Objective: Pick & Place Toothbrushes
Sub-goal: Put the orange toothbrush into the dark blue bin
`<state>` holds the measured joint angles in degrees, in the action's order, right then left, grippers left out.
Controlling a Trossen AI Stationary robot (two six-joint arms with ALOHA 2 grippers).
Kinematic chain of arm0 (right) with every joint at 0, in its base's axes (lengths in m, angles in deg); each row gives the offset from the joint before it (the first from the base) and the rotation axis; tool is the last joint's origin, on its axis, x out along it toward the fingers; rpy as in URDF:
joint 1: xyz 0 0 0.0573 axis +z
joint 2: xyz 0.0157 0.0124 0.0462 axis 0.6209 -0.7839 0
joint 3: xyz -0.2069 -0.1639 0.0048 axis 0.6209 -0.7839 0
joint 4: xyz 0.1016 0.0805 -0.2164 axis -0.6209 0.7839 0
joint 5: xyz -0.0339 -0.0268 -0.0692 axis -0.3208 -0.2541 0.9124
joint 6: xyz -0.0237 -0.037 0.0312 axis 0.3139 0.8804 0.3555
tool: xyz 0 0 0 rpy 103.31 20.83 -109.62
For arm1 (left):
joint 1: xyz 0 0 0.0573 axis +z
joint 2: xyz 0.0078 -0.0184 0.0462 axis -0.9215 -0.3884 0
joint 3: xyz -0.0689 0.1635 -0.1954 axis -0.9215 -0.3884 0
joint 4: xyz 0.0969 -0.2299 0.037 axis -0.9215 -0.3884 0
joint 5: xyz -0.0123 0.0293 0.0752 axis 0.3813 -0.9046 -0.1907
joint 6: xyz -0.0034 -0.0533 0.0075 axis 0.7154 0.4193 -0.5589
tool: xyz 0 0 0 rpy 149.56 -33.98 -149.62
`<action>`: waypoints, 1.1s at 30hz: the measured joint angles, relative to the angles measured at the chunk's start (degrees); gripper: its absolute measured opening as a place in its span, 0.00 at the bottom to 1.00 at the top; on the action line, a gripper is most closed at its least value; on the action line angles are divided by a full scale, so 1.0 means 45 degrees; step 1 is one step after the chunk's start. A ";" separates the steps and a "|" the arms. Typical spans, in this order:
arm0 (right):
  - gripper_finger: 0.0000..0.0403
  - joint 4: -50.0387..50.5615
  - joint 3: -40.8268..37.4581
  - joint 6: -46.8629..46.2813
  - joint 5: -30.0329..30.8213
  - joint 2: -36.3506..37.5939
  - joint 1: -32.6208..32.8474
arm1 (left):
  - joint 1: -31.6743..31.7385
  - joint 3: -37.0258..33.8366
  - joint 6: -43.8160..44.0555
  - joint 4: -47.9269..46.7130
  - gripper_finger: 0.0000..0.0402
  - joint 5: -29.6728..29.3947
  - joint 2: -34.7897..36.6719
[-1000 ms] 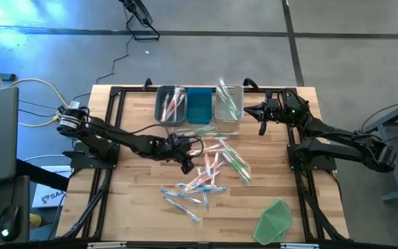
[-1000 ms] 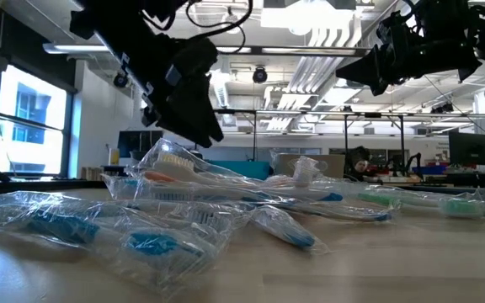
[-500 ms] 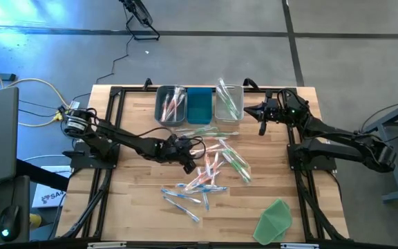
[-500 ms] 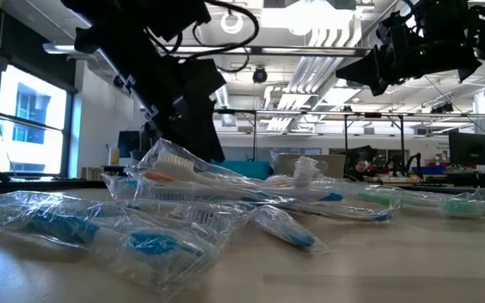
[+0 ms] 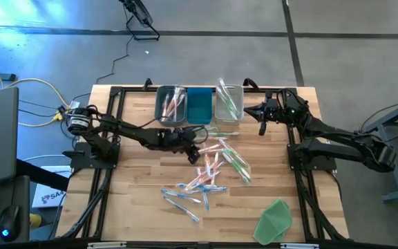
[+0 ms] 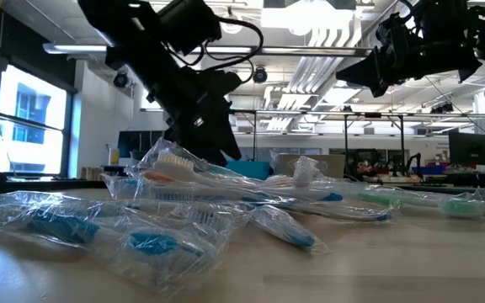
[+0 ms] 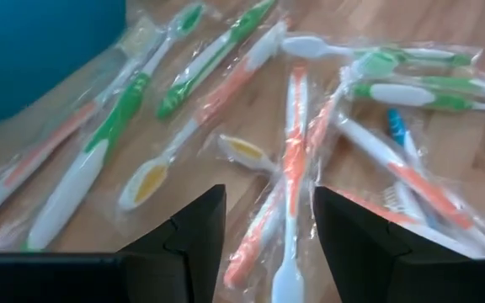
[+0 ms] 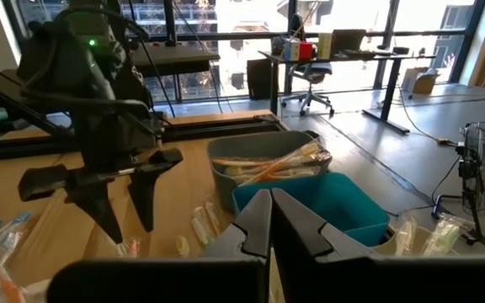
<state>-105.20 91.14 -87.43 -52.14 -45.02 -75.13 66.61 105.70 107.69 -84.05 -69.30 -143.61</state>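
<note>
we see the left end effector (image 5: 193, 152) low over the wooden counter (image 5: 137, 194), at the left edge of the toothbrushes (image 5: 213, 169). its fingers (image 7: 194, 240) stand partly open w/ nothing between them; in the left wrist view an orange toothbrush (image 7: 289, 160) in a clear wrapper lies on the counter just past the gap.

the toothbrushes are scattered mid-counter in clear wrappers: orange, green & blue ones mixed, blue mostly nearer the front edge. more sit in bins along the far edge: a grey bin (image 5: 171, 105) w/ orange ones on the left, a teal bin (image 5: 199, 106) in the middle, a clear bin (image 5: 229, 102) w/ green ones on the right.

the right end effector (image 5: 261, 119) hangs above the counter's far right, just right of the clear bin, fingers pressed together, holding nothing. a green sheet (image 5: 274, 220) lies at the near right corner, well apart from the pile.
</note>
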 joint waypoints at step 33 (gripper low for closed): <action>0.01 0.0426 0.0000 0.0005 0.0000 0.0000 -0.0002 | -0.0039 0.1528 -0.0301 -0.1095 0.44 0.0555 -0.1938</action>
<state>-103.28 91.14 -87.41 -52.14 -45.02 -75.14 66.43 112.58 106.33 -88.98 -66.81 -152.33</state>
